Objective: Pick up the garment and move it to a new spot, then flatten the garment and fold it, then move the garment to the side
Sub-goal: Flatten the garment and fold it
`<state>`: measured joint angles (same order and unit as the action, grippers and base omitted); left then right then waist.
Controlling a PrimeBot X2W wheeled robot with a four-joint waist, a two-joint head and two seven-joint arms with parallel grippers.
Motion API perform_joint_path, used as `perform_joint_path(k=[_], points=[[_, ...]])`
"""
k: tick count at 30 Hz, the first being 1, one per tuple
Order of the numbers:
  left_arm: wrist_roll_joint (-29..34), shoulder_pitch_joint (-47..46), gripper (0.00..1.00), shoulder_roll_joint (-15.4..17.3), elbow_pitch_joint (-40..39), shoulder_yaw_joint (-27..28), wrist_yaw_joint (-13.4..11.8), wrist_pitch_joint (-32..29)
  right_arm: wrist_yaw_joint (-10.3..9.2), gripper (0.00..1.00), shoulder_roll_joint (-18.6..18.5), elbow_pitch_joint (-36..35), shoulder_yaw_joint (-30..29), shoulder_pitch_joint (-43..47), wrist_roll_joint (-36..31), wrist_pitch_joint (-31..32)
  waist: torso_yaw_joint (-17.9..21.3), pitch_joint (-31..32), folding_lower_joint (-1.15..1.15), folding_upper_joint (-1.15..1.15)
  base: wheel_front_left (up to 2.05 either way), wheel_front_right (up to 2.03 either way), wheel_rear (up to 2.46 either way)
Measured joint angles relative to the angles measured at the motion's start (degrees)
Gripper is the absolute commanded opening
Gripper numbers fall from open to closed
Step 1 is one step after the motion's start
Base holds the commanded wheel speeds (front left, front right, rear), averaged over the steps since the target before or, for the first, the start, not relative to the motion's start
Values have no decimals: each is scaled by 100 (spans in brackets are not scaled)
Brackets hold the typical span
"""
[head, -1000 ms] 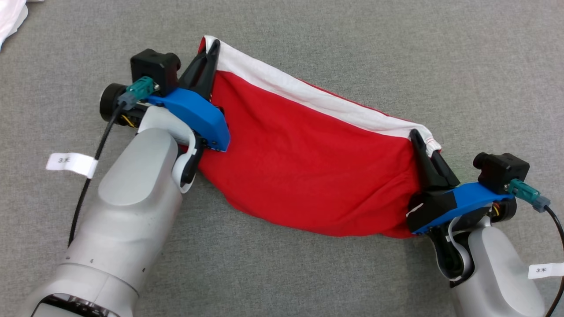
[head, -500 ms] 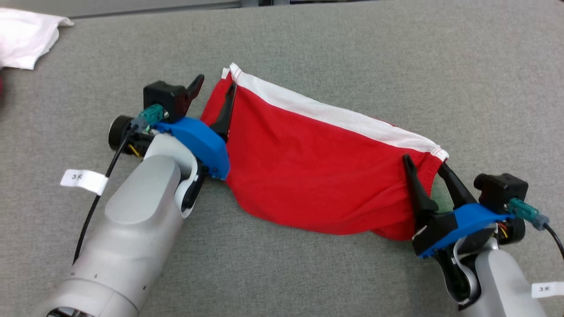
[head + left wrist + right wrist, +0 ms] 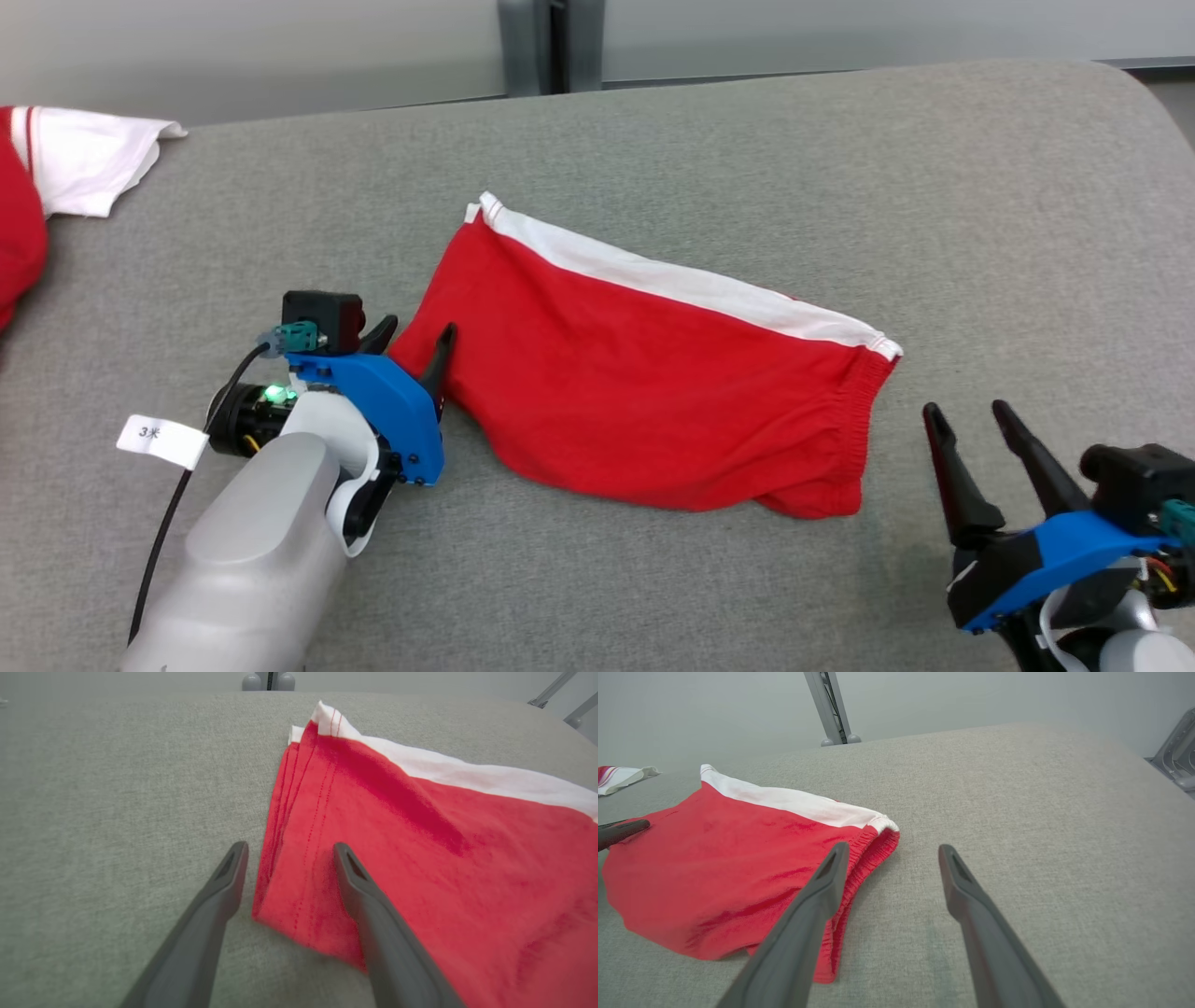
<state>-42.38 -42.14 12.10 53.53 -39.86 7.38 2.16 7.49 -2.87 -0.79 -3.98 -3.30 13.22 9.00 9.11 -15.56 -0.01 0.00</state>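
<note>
1. My left gripper (image 3: 418, 327) sits at the lower left of the head view. Its two fingers are spread apart and clamp nothing.
2. In the left wrist view these fingers straddle the nearest corner of the shorts (image 3: 653, 392). One is over red cloth and the other over the bare grey surface (image 3: 840, 187). I cannot tell whether either fingertip touches the fabric.
3. My right gripper (image 3: 966, 411) is at the lower right of the head view. Its fingers are also spread and hold nothing, and they point up the frame just beside the right end of the shorts, clear of it.
4. The shorts lie in the middle of the head view on the grey surface, slanting from upper left down to the right. They are red, with a white band along the upper edge and a gathered elastic hem at the right end. The lower right corner bunches a little.
5. A paper tag (image 3: 161, 441) hangs on the cable by my left wrist.
6. Another red and white cloth (image 3: 84, 168) lies at the upper left edge, well apart from the shorts.
7. A grey post (image 3: 551, 47) stands behind the surface at the top centre.
</note>
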Motion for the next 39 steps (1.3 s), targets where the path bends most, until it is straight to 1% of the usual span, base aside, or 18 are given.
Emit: perform_joint_path(k=[4,10,11,12,13,14,19,22,27,33,36,39], points=[[-137,100,100,54,12,30,-27,-309,0,100,-1,-419,-133,150,-8,149,151,53,0,0,0,0,0],[-275,145,100,108,-8,43,-34,-600,0,100,-1,-679,-52,241,22,246,304,63,0,0,0,0,0],[-319,169,98,90,-33,41,-34,-666,0,100,0,-698,-27,249,44,249,317,69,0,0,0,0,0],[-333,193,59,85,-64,32,-34,-697,0,100,0,-713,-14,253,47,248,326,76,0,0,0,0,0],[-353,205,34,82,-90,25,-34,-713,0,100,-1,-724,3,257,47,245,332,86,0,0,0,0,0],[-357,220,1,80,-124,23,-33,-709,0,100,0,-726,18,260,51,229,334,100,1,0,0,0,0],[-519,424,0,9,-266,104,-29,-437,0,100,-1,-704,29,261,60,151,258,243,0,0,0,0,0],[-626,565,0,-14,-367,231,-32,-172,0,100,0,-659,-38,265,42,135,129,373,1,0,0,0,0],[-823,1076,0,-70,-576,370,-36,163,0,100,-1,-566,-158,328,20,108,-132,605,0,0,0,0,0],[-1042,1836,0,-82,-929,552,-205,569,0,100,0,-405,-302,380,21,101,-399,829,1,0,0,0,0],[-1172,2157,0,-138,-1135,589,-243,631,0,100,0,-336,-347,403,-15,101,-508,904,1,0,0,0,0],[-1168,2369,0,-154,-1306,580,-356,705,0,100,1,-242,-341,420,-62,109,-571,956,1,0,0,0,0]])
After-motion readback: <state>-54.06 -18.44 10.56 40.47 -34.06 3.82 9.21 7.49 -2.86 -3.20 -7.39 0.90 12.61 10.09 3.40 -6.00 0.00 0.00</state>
